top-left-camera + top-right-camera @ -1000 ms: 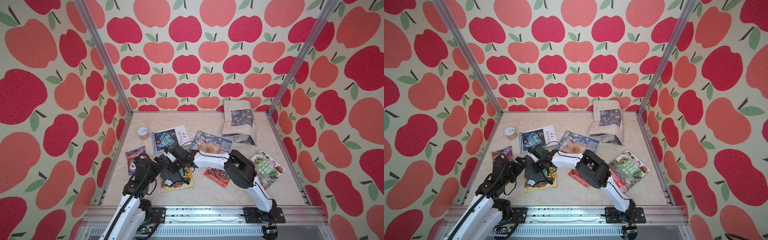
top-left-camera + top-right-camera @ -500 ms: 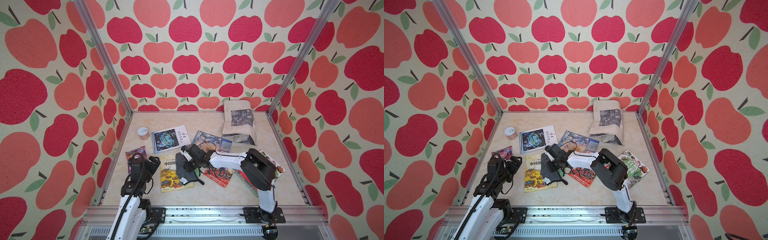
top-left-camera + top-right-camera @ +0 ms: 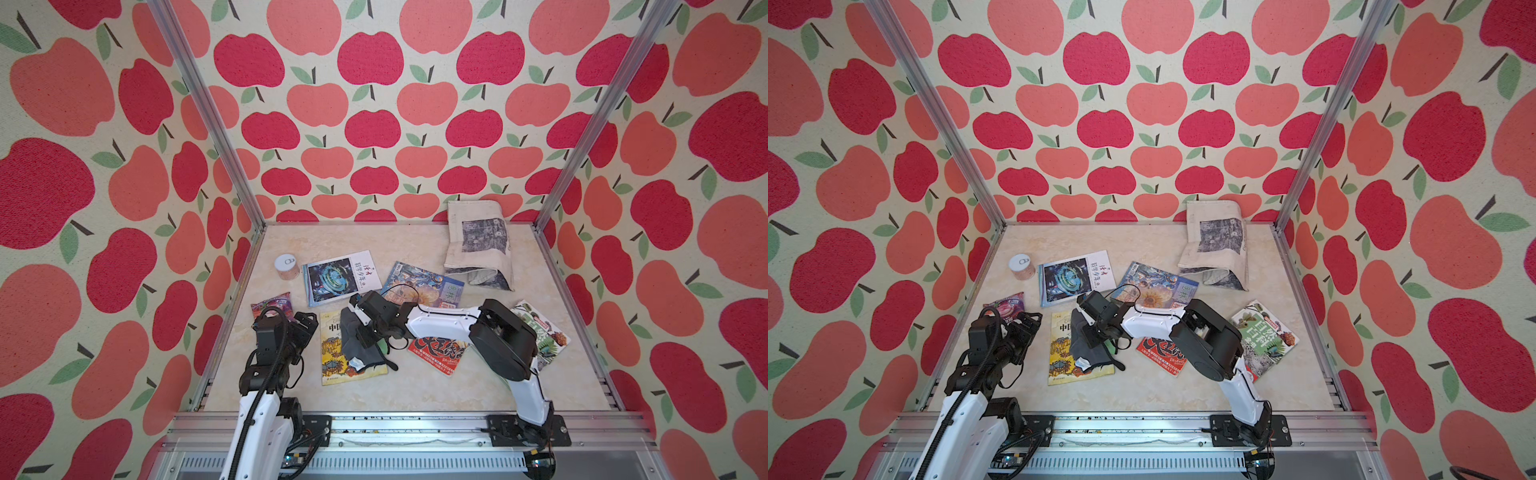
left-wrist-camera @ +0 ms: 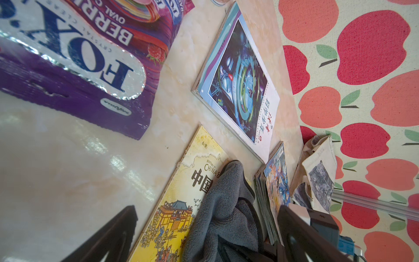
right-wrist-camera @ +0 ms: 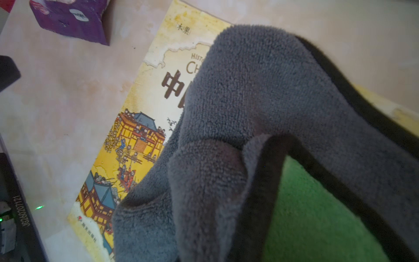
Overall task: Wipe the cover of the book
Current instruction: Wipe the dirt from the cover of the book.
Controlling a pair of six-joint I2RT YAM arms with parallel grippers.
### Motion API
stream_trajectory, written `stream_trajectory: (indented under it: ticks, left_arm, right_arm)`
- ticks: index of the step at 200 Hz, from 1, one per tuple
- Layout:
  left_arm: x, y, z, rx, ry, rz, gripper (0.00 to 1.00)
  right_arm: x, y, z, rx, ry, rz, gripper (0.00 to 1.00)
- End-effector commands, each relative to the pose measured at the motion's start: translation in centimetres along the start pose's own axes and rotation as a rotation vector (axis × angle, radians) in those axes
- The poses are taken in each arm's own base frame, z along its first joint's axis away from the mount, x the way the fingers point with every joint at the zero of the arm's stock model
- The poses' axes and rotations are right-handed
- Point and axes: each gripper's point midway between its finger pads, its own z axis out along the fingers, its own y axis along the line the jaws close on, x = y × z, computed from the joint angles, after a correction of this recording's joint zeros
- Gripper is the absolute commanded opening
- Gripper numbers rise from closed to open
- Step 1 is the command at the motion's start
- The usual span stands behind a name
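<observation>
The book (image 3: 332, 357) (image 3: 1061, 357) has a yellow cover with a drawn palace and lies flat near the table's front. A grey cloth (image 3: 358, 347) (image 3: 1089, 347) is bunched on the book's right half. My right gripper (image 3: 366, 332) (image 3: 1095, 331) is shut on the cloth and presses it down onto the cover. In the right wrist view the cloth (image 5: 249, 108) fills the picture and hides the fingers, with the book (image 5: 136, 136) beside it. My left gripper (image 3: 306, 323) (image 3: 1030, 322) is open just left of the book, holding nothing. Its fingers (image 4: 113, 236) stand wide apart.
A purple candy bag (image 3: 272, 302) (image 4: 68, 68) lies left of the book, by the left gripper. Behind are a small round can (image 3: 286, 266), a blue-cover book (image 3: 341, 276) and a colourful magazine (image 3: 424, 286). A red magazine (image 3: 438, 353), a green nature book (image 3: 540, 332) and a printed tote bag (image 3: 478, 245) lie to the right.
The left arm has barely moved. The right gripper has dragged the cloth from the book's left side onto its right half.
</observation>
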Motion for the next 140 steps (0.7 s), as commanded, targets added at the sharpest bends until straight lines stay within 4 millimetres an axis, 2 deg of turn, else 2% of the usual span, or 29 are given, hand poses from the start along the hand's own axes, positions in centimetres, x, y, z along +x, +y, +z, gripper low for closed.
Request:
stream_trajectory:
  ticks: [1,39,65,80,82,85,110,140]
  left_arm:
    - [0.5,0.8,-0.1,-0.017,0.017,0.011,0.99]
    - [0.4,0.8,-0.2,-0.018,0.013,0.009,0.99]
    - [0.4,0.7,-0.3,-0.014,0.011,0.007,0.99]
    - [0.3,0.7,-0.3,-0.014,0.011,0.006,0.99]
    - [0.3,0.7,-0.3,-0.013,0.012,0.006,0.99]
    - [0.3,0.6,-0.3,-0.013,0.011,0.006,0.99]
    - [0.2,0.7,-0.4,-0.018,0.004,0.012,0.99]
    - [0.2,0.7,-0.2,-0.015,0.005,0.011,0.99]
  right_arm:
    - [2.8,1.2,2.2,-0.012,0.12,0.006,0.0]
    - [1.3,4.2,3.7,-0.085,0.118,-0.02,0.0]
    - [0.2,5.5,4.4,-0.139,0.117,-0.024,0.0]
    - [-0.1,5.6,4.7,-0.135,0.124,-0.034,0.0]
    - [0.5,6.8,4.7,-0.141,0.135,-0.057,0.0]
    - [0.7,7.2,4.7,-0.139,0.14,-0.07,0.0]
    - [1.7,7.1,4.5,-0.12,0.162,-0.093,0.0]
    - [2.7,5.6,3.3,-0.076,0.159,-0.091,0.0]
